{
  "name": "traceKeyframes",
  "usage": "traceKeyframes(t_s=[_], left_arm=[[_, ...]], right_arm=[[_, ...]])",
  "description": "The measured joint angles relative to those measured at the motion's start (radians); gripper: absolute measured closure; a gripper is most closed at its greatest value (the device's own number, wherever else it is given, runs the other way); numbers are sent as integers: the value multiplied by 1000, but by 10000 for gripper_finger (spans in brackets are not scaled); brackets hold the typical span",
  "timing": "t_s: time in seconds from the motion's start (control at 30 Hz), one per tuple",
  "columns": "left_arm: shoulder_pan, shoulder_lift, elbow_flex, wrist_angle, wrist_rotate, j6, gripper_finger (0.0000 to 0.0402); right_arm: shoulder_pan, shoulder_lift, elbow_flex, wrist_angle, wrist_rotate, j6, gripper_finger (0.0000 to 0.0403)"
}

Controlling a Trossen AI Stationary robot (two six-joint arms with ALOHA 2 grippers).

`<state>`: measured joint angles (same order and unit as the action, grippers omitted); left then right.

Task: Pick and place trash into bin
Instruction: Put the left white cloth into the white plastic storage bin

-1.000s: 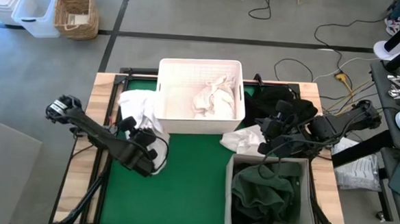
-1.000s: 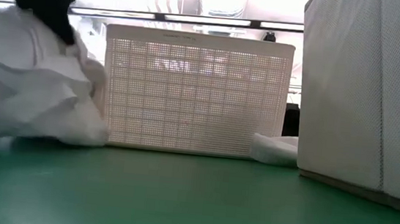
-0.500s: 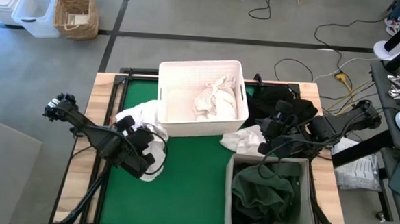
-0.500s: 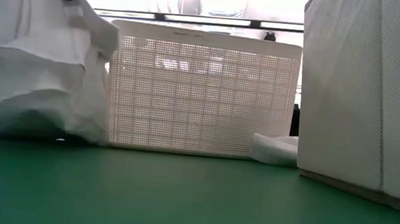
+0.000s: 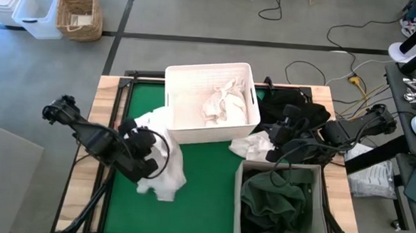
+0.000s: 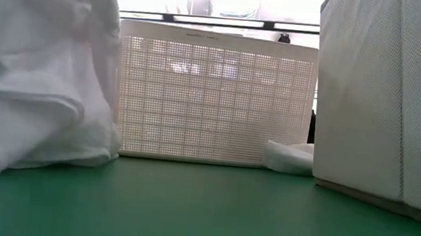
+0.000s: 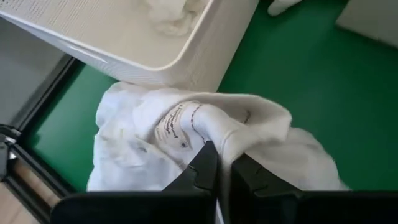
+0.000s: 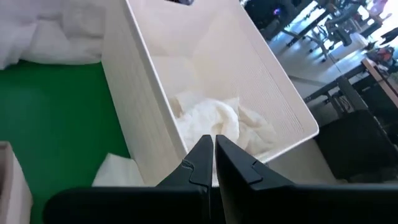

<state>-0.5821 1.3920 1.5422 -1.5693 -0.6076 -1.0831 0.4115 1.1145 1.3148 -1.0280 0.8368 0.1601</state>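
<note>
My left gripper (image 5: 149, 150) is shut on a white cloth garment (image 5: 164, 173) above the green mat, just left of the white bin (image 5: 171, 109). The bin holds crumpled white sheets (image 5: 221, 104). My right gripper (image 8: 212, 149) is shut on nothing and hovers by the bin's right near corner, over a white sheet (image 5: 252, 144) lying on the mat. A dark green garment (image 5: 275, 198) fills the grey fabric box (image 5: 323, 208). Black cloth (image 5: 274, 103) lies at the far right, partly hidden by the right arm. My left gripper pinches a raised fold (image 7: 231, 138) of the white garment between its two fingers, slanting down from the table's left side. How many layers it has, I cannot tell. The garment hangs slack below the fingers, and its lower end (image 6: 29, 151) rests bunched on the mat.
The grey fabric box (image 6: 387, 96) stands tall at the near right. A black frame rail (image 5: 124, 83) runs along the mat's left and far edges. Bare green mat (image 5: 204, 188) lies between the hanging garment and the box.
My left gripper has gone up, tipping as it rose, with the white garment shut in it. The garment's upper part has been drawn up beside the bin, while its lower end has stayed on the mat and spread toward the near edge.
</note>
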Motion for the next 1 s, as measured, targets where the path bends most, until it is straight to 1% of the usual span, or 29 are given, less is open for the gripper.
traceKeyframes(t_s=[0.13,0.3,0.47,0.6,0.8,1.0], left_arm=[[-15,-11,37,-2,2,-3,401],[-19,-11,103,-3,-68,15,401],[-24,-12,212,-2,-148,67,401],[-24,-12,302,-2,-161,119,401],[-27,-5,399,-2,-220,231,401],[-27,8,495,-2,-303,304,401]], right_arm=[[0,0,0,16,-4,-6,390],[0,0,0,18,-6,-20,390],[0,0,1,71,-9,-65,390],[0,-1,1,135,-78,-138,390],[-6,-2,1,292,-142,-295,390],[-69,0,2,444,-287,-408,390]])
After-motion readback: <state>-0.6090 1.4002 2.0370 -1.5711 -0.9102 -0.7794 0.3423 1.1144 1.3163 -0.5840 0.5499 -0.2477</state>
